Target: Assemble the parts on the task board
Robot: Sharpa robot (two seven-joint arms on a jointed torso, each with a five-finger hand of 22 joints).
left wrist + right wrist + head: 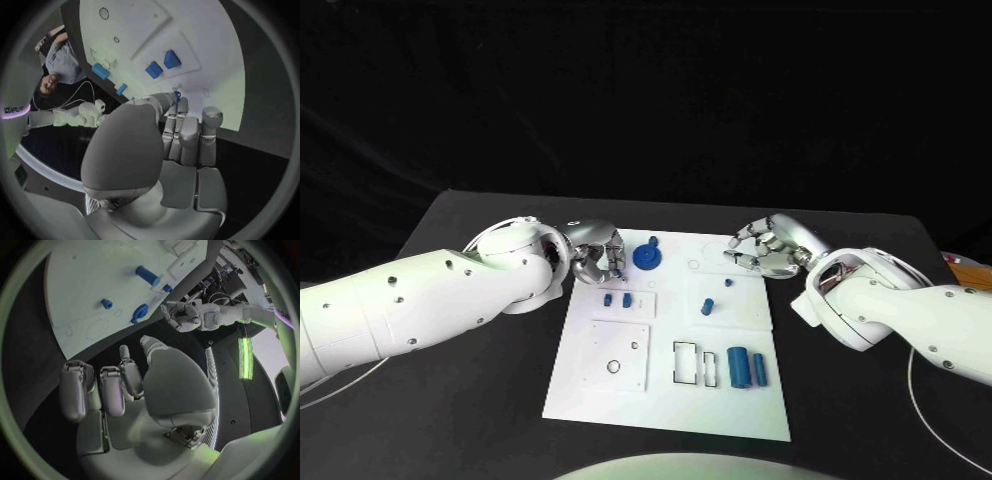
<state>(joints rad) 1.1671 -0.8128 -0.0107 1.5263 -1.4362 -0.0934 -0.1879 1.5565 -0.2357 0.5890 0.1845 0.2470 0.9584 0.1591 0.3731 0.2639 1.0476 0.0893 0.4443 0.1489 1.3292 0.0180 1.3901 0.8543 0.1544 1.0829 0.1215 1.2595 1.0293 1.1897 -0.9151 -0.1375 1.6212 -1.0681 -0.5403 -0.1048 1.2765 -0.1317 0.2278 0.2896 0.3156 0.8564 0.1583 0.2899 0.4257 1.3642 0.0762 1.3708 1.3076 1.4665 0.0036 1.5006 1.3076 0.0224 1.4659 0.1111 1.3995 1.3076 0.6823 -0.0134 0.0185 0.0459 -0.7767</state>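
A: While both arms reach in over the black counter (pixel 473 420), where does the flat white rectangular task board (pixel 668 410) sit?

B: Dead centre on the counter, long side running from 12 toward 6 o'clock. The left silver hand (pixel 594 252) hovers at the board's 10 o'clock corner, the right silver hand (pixel 764 245) at its 2 o'clock corner.

A: And the small blue parts?

B: A round blue disc-shaped part with a knob (pixel 648 256) lies near the 12 o'clock edge, just beside the left hand. Two small blue block parts (pixel 617 299) lie side by side below it, toward 9 o'clock of the board's middle. A short blue peg-like part (pixel 708 306) lies near the centre, slightly tilted. Two upright blue cylinder-like parts (pixel 749 367) lie side by side toward 5 o'clock, next to a pair of black-outlined rectangular recesses (pixel 694 363). A tiny blue piece (pixel 727 281) lies just below the right hand.

A: What are the fingers doing?

B: On the left hand the fingers (pixel 187 135) are curled in close together; the left wrist view shows a bit of blue at their tips, but I cannot tell whether it is held. On the right hand the fingers (pixel 112 390) are bent inward and apart, with nothing between them, above the board's edge.
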